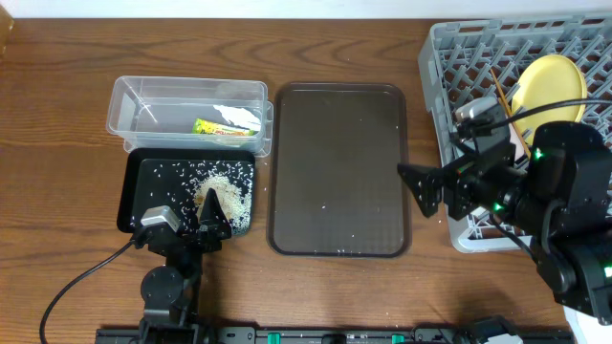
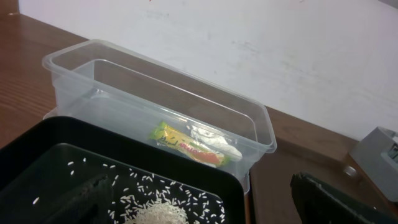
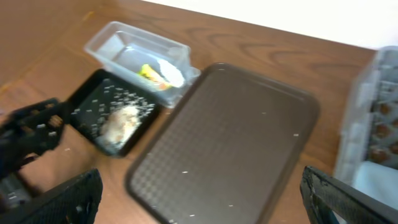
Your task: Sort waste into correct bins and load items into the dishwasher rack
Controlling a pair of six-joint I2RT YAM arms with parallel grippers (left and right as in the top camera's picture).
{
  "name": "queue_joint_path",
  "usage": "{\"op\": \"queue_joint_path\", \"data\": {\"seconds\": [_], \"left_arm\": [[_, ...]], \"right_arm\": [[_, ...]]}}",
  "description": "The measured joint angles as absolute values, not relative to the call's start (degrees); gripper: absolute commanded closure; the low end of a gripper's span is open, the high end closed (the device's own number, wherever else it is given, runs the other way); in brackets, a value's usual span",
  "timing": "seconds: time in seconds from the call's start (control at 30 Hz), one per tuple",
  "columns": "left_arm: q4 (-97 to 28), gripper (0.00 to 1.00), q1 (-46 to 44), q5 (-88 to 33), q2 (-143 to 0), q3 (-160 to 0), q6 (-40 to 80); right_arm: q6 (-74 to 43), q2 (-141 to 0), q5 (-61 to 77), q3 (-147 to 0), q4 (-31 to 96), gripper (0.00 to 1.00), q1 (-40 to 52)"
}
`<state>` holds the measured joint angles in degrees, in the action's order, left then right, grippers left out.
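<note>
The clear tub (image 1: 143, 100) holds the green-and-yellow wrapper (image 1: 226, 125), which also shows in the left wrist view (image 2: 193, 147). In front of the tub, the black tray (image 1: 143, 191) carries a pile of rice grains (image 1: 226, 194). My left gripper (image 1: 212, 218) is open and empty, well above that tray by the rice (image 2: 155, 213). The grey rack (image 1: 449, 57) at the right holds the yellow plate (image 1: 550, 86) on edge and the chopsticks (image 1: 501, 94). My right gripper (image 1: 432, 187) is open and empty between the rack and the brown tray. The bowls are not clearly visible.
The dark brown serving tray (image 1: 339, 167) lies in the middle with a few stray grains on it; it also fills the right wrist view (image 3: 230, 137). The right arm covers the rack's front part. A cable runs along the table at the front left.
</note>
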<state>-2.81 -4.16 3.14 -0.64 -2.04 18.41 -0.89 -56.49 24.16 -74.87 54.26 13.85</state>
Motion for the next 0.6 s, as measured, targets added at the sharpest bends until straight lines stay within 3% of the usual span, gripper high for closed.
{"op": "queue_joint_path", "data": {"seconds": [0.33, 0.6], "left_arm": [[-2.81, 0.06, -4.16, 3.14, -0.64, -2.04, 18.41], [-2.81, 0.06, -4.16, 3.14, -0.64, -2.04, 18.44]], "right_arm": [[2.22, -52.38, 22.26, -74.83, 64.31, 0.01, 12.71], [11.97, -37.50, 21.47, -64.51, 59.42, 0.01, 12.53]]}}
